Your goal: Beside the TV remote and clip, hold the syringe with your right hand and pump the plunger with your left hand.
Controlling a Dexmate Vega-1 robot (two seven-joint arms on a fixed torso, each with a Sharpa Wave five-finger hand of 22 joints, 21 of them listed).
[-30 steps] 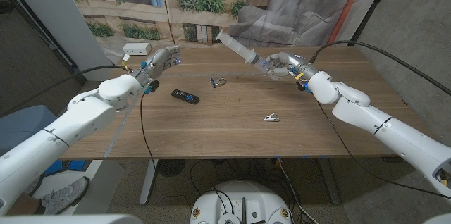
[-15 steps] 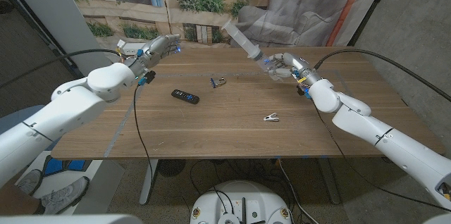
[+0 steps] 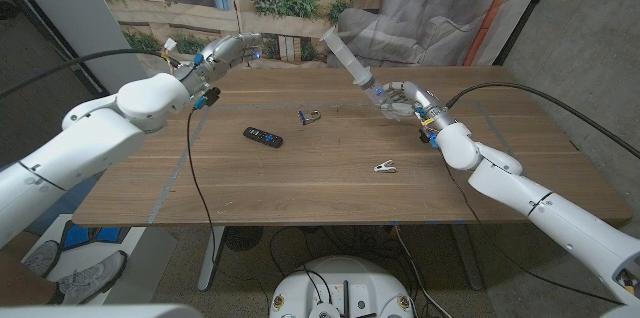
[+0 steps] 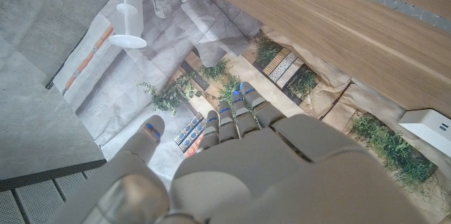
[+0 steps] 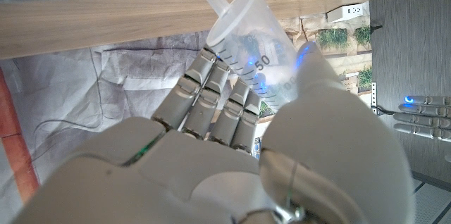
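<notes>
Above the far table edge, the clear plastic syringe (image 3: 349, 61) is clamped plunger-out by the right hand (image 3: 398, 97) for the empty, spread-fingered left hand (image 3: 226, 55).

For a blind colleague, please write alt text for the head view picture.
The right robot hand holds a clear syringe raised over the far side of a wooden table, while the left robot hand reaches toward it, not touching. On the table lie a black TV remote, a clip and a small blue-handled item.

Right hand (image 3: 398, 97) gripping; left hand (image 3: 225, 56) raised, fingers extended.
</notes>
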